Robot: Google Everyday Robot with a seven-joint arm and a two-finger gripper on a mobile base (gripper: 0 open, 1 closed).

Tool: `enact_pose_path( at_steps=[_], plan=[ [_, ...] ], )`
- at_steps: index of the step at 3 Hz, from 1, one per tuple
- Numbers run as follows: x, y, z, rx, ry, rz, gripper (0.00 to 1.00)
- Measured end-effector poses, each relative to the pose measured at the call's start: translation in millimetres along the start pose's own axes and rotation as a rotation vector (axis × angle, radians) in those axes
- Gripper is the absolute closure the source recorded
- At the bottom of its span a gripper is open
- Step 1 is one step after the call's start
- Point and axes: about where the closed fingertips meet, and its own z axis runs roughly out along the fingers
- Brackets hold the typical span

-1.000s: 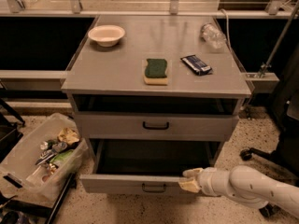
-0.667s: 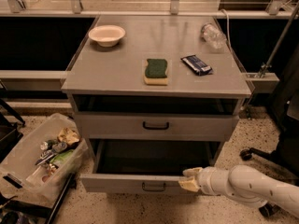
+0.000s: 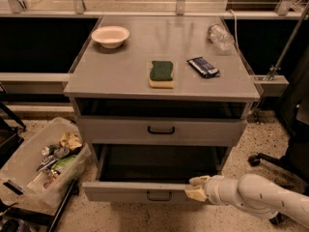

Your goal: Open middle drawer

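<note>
1. We find the gripper (image 3: 197, 189) low on the right, against the front of the middle drawer (image 3: 120, 191), just right of its black handle (image 3: 159, 195). It is shut, but we cannot tell whether it grips the front.
2. The drawer's long axis runs left to right. It stands pulled well out, so we judge any further pull goes straight out from the cabinet.
3. Its inside looks dark, and we see nothing in it. The bowl (image 3: 110, 35) on the desk (image 3: 120, 66) looks empty. The floor bin (image 3: 21, 166) at the left holds mixed scraps.
</note>
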Motion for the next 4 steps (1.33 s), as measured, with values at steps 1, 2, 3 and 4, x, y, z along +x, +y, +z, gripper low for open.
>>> enact_pose_path(
  at_steps=[1, 2, 3, 4],
  plan=[
    [4.6, 4.9, -3.1, -0.004, -0.001, 0.004, 1.00],
    [3.7, 5.4, -3.5, -0.004, -0.001, 0.004, 1.00],
    [8.6, 10.5, -6.6, -0.009, -0.003, 0.009, 1.00],
    [7.7, 11.0, -7.2, -0.009, -0.003, 0.009, 1.00]
  ],
)
